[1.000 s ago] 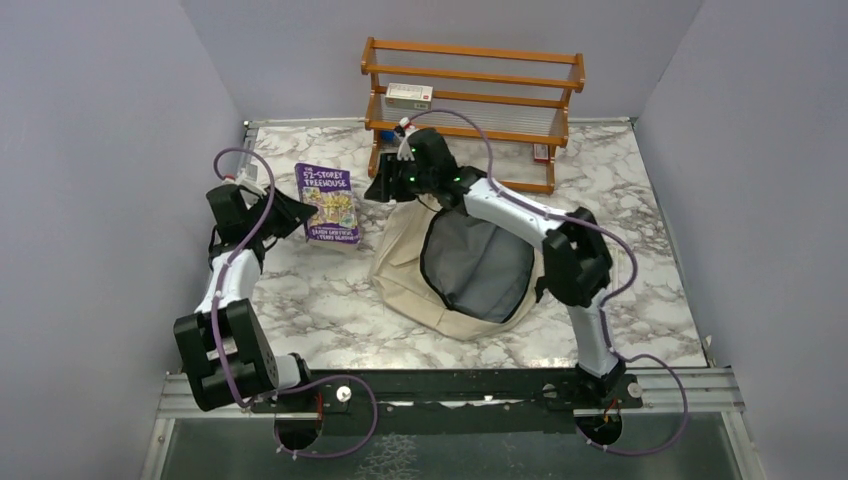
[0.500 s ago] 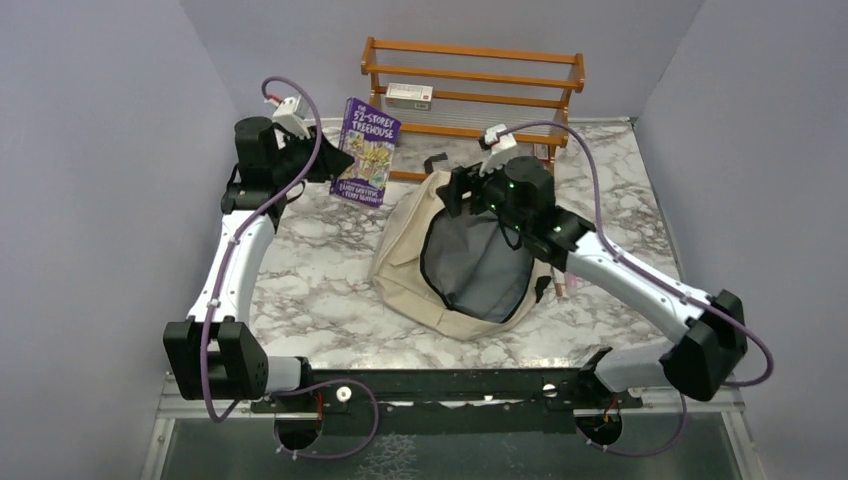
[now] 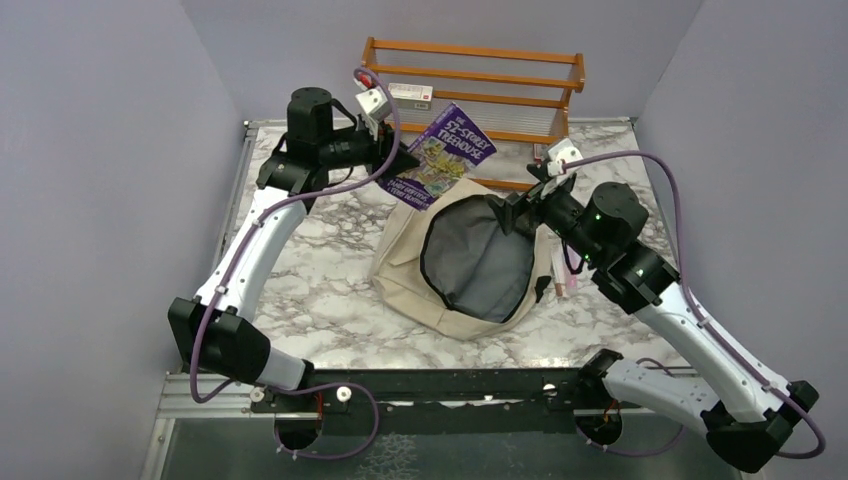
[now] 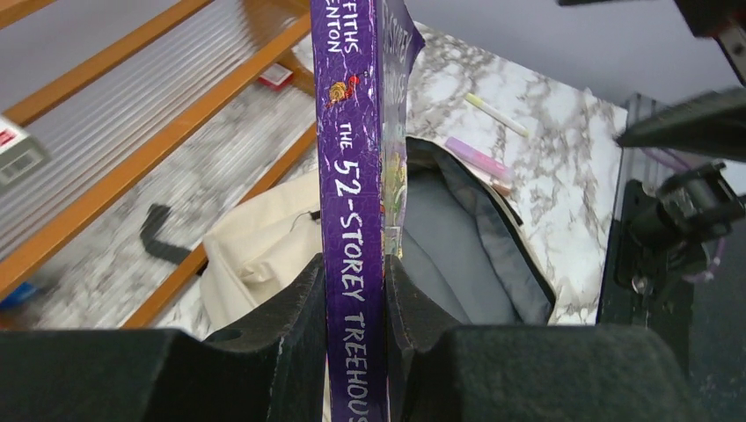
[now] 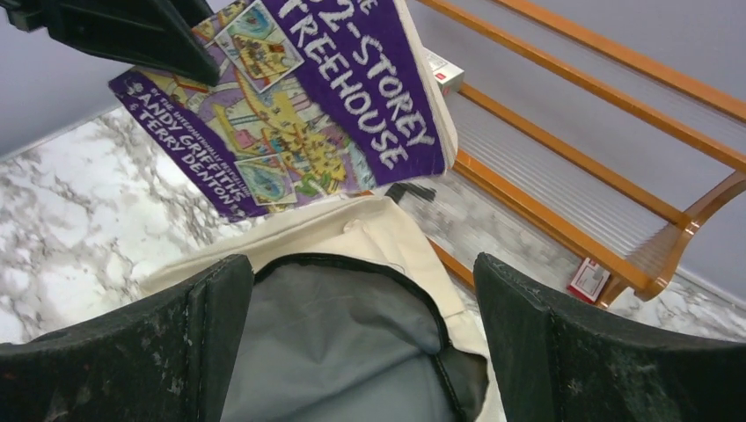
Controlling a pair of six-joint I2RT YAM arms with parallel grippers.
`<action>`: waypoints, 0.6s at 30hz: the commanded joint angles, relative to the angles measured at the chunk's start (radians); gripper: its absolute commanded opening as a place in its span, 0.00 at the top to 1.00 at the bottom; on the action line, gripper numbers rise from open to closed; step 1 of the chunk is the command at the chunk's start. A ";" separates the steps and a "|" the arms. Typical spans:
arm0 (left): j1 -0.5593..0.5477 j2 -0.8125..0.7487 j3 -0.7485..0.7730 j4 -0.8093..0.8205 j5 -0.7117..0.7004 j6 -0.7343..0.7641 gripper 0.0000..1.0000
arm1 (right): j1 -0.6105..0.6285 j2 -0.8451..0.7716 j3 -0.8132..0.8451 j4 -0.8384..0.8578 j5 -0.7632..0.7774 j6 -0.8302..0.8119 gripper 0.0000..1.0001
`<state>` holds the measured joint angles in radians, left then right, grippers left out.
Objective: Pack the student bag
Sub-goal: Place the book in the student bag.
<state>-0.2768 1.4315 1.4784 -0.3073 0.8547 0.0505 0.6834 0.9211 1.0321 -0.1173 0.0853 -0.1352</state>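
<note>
The left arm point(image 3: 250, 240) stretches up from its base toward one o'clock, wrist turned to three o'clock, and the left gripper point(image 3: 400, 165) pinches a book point(image 3: 445, 150) by the spine. The right arm point(image 3: 690, 320) angles in toward ten o'clock, the right gripper point(image 3: 515, 208) spread wide, holding nothing.

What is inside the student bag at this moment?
Through the open mouth of the student bag only its grey lining shows; no item is visible there. The parts under the cream canvas are covered and cannot be checked.
</note>
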 commanded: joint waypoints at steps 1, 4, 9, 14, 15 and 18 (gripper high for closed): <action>-0.071 0.005 0.076 -0.092 0.079 0.226 1.00 | -0.119 0.004 0.065 -0.111 -0.245 -0.050 0.00; -0.103 -0.003 0.068 -0.139 0.061 0.283 1.00 | -0.271 0.007 0.100 -0.115 -0.433 -0.030 0.00; -0.131 -0.044 0.019 -0.151 0.039 0.333 1.00 | -0.510 0.065 0.164 -0.110 -0.878 0.006 0.00; -0.144 -0.073 -0.004 -0.155 0.038 0.345 1.00 | -0.616 0.128 0.170 0.041 -1.233 0.122 0.00; -0.150 -0.075 -0.004 -0.157 0.045 0.348 1.00 | -0.623 0.143 0.175 0.069 -1.292 0.131 0.00; -0.170 -0.074 0.003 -0.177 0.070 0.363 1.00 | -0.628 0.187 0.186 0.149 -1.430 0.191 0.00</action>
<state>-0.4156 1.4128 1.4677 -0.5121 0.8707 0.3634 0.0681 1.0683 1.1824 -0.1139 -1.0039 -0.0437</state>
